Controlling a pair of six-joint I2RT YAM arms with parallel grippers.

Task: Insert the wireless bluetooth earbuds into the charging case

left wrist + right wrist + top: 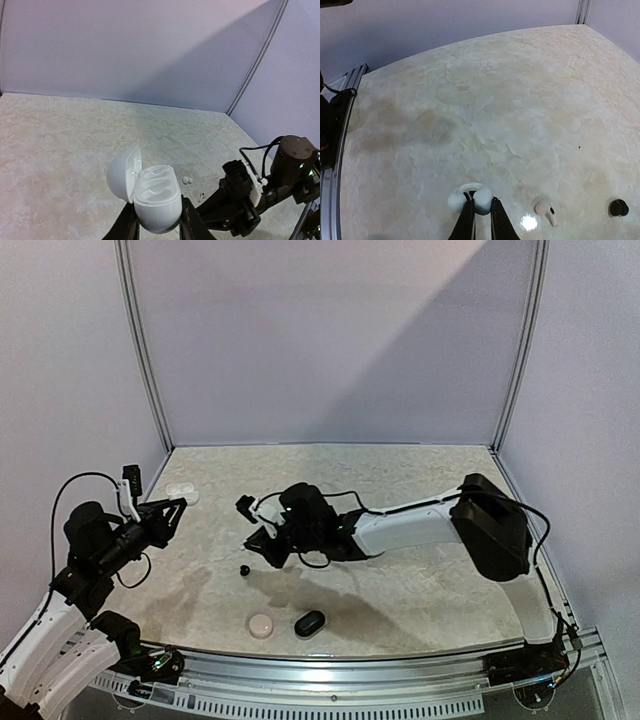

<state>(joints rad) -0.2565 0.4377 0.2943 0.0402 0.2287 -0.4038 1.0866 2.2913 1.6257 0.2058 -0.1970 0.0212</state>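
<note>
One pale earbud pinched between closed right jaws, left jaws clamped on open white case

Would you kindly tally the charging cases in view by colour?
White case, open: 1
Pale pinkish case, closed: 1
Black case, closed: 1
Total: 3

No text, label, brand, number or sign can be read in any view. The white charging case and the pale earbud show plain, unmarked surfaces, and the table bears only its marbled pattern.
</note>
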